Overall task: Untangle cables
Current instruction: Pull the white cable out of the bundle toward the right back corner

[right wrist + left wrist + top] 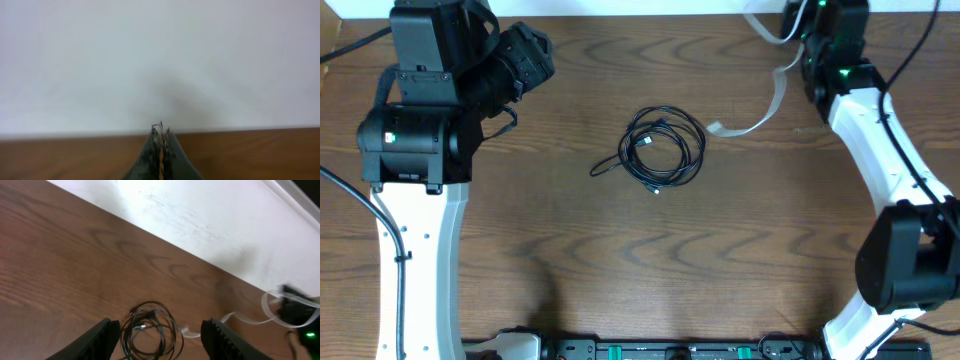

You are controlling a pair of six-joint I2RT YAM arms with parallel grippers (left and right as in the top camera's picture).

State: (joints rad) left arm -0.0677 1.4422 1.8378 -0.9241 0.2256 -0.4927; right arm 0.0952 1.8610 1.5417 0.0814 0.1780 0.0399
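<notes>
— Left jaws?

— Your left gripper (pixel 159 330) is partly open and holds nothing. Just ahead of it, in line with the gap, the black cable (pixel 660 148) lies coiled on the table (pixel 620 260), clear of both fingers.

— And the right?

— Your right gripper (pixel 161 132) is pressed closed, tips toward the wall (pixel 160 60). The white cable (pixel 760 120) runs from just beside the black coil up to that gripper, but you cannot tell whether it is pinched there.
</notes>
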